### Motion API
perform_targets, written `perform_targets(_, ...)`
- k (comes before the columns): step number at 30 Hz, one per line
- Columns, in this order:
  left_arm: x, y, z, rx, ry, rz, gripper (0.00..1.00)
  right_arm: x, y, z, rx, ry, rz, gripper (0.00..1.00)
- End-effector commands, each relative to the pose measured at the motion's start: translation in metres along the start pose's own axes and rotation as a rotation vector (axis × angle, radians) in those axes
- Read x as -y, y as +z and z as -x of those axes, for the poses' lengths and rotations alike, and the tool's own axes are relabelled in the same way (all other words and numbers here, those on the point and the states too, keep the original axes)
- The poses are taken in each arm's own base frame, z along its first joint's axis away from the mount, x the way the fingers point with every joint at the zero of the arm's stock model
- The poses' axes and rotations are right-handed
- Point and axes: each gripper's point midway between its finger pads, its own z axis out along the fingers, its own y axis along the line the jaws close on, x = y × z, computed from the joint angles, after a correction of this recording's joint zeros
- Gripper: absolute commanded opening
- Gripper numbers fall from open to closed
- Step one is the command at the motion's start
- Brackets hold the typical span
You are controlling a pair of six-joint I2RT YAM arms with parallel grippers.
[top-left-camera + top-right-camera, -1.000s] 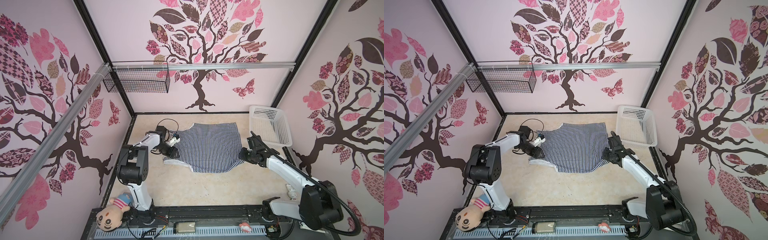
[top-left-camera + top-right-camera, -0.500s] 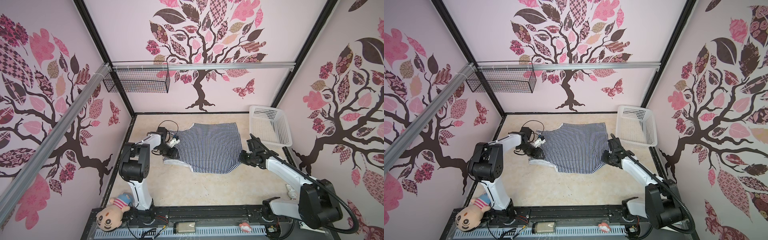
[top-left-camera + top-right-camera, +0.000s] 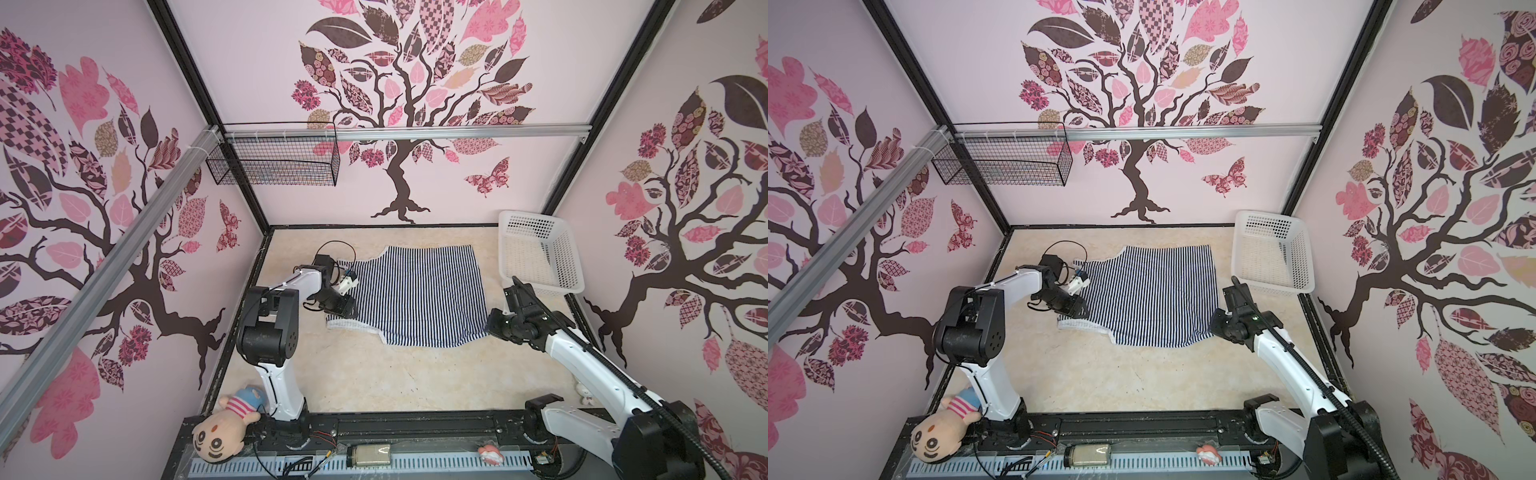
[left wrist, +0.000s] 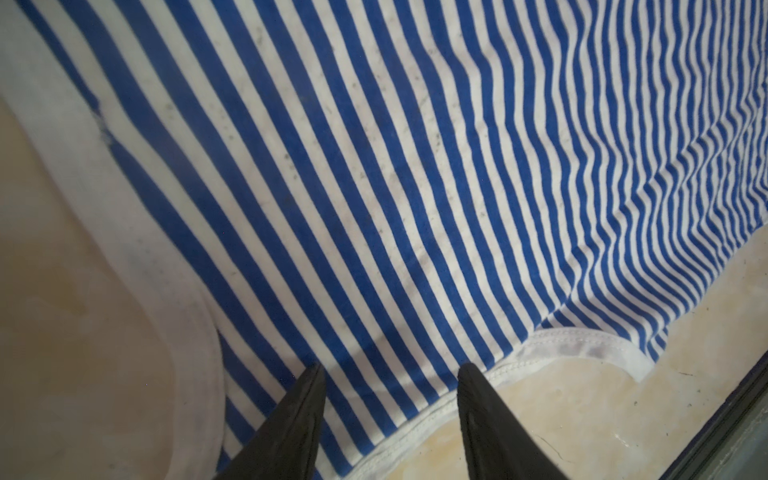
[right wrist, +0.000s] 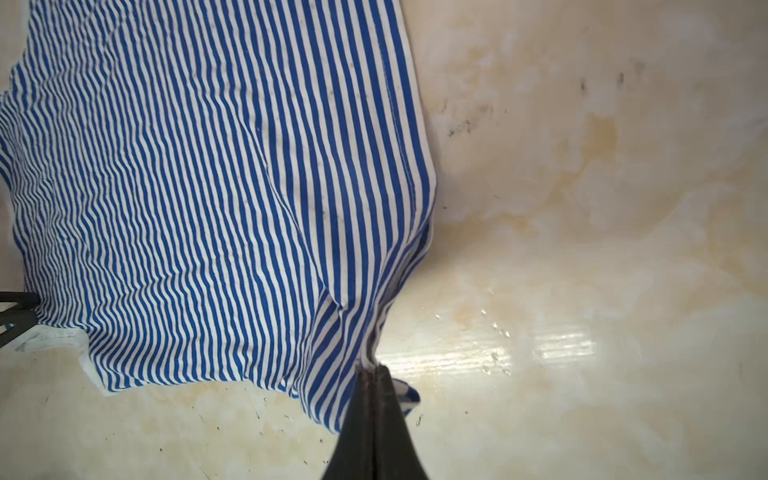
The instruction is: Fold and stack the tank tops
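Black left jaws half open astride shoulder strap (image 4: 386, 399) of navy-and-white striped soft tank top (image 3: 419, 291), flat on beige marbled surface (image 3: 374, 374); holding nothing. Right jaws newly pinched shut on near hem corner (image 5: 361, 332); likely fold-ready after left grip.

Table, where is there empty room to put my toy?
Widest bare patch: table between tank top and black base rail. Crowded: left gripper at its strap, right gripper pinching its corner near the basket.
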Motion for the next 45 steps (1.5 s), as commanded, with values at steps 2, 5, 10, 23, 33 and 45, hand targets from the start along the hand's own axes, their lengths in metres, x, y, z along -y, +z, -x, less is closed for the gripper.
perform_targets(2, -0.008, 0.000, -0.004, -0.009, 0.004, 0.049, 0.56, 0.025, -0.003, -0.018, -0.026, 0.086, -0.093, 0.00)
perform_targets(5, -0.017, 0.000, -0.002, -0.008, -0.004, 0.099, 0.56, 0.045, 0.000, -0.024, -0.003, 0.159, -0.197, 0.00)
perform_targets(10, -0.021, -0.007, 0.006, 0.009, -0.011, 0.123, 0.56, 0.062, 0.013, -0.039, -0.003, 0.243, -0.238, 0.00)
perform_targets(23, -0.009, -0.033, 0.019, 0.083, -0.011, 0.123, 0.58, 0.024, 0.003, -0.031, 0.026, 0.175, -0.046, 0.44)
perform_targets(33, 0.010, -0.032, 0.018, 0.060, 0.038, 0.116, 0.58, -0.035, 0.008, -0.055, -0.138, 0.032, 0.213, 0.31)
perform_targets(45, -0.021, -0.018, -0.012, -0.049, 0.063, 0.296, 0.58, -0.024, 0.036, -0.085, -0.216, 0.017, 0.159, 0.20)
